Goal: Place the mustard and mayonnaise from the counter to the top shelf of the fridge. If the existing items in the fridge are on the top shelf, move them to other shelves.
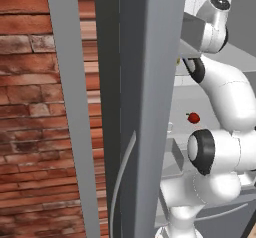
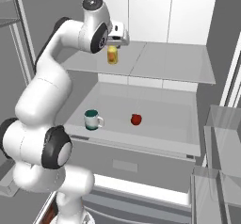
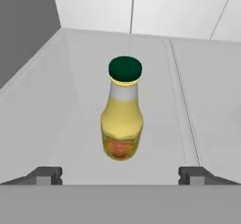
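White Franka Panda arm (image 2: 44,100) with rounded glossy links, dark ring-shaped joint bands, round dark cap on the top joint, pale grey hand block, small dark grey finger tips (image 3: 47,175)

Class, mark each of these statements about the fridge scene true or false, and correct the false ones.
1. The mustard stands upright on the top shelf. True.
2. The gripper is clamped around the mustard. False: its fingertips stand wide apart, and the bottle is clear of them.
3. The teal mug sits on the lower shelf, left of the red fruit in the right base view. True.
4. The mug lies tipped on its side. False: it stands upright.
5. The mayonnaise jar stands beside the mustard on the top shelf. False: the mustard stands alone there.
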You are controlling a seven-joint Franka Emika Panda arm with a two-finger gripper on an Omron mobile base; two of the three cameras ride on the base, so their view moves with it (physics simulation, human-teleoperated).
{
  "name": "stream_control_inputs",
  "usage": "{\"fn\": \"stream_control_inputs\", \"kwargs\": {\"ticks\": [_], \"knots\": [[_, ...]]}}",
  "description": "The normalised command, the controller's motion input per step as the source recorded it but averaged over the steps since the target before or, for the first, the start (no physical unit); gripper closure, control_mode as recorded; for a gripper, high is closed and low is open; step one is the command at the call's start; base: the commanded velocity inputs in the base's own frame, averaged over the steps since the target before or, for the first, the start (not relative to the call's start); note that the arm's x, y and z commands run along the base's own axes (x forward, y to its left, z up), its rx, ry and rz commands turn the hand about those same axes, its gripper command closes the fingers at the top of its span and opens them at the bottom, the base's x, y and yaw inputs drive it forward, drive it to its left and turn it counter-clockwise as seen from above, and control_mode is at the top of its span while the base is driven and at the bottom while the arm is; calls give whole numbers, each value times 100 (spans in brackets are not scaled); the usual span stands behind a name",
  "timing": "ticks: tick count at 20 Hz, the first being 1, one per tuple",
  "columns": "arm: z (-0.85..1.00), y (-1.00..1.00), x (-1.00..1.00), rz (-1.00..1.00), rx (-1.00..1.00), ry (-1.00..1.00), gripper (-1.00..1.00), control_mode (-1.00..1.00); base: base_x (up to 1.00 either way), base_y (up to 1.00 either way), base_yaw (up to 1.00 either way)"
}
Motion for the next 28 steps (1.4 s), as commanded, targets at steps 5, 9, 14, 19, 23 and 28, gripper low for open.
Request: {"fn": "stream_control_inputs", "kwargs": {"ticks": [5, 9, 14, 19, 23, 28], "knots": [[1, 0, -73, 0, 1, -30, -100, -100, 0, 0, 0], [22, 0, -100, 0, 2, -28, -100, -100, 0, 0, 0], [40, 0, -100, 0, 0, -3, -100, -100, 0, 0, 0], [13, -5, -100, 0, 0, 10, -100, -100, 0, 0, 0], [-4, -14, -100, 0, -5, 24, -100, -100, 0, 0, 0], [-42, -4, -100, 0, -14, 35, -100, -100, 0, 0, 0]]}}
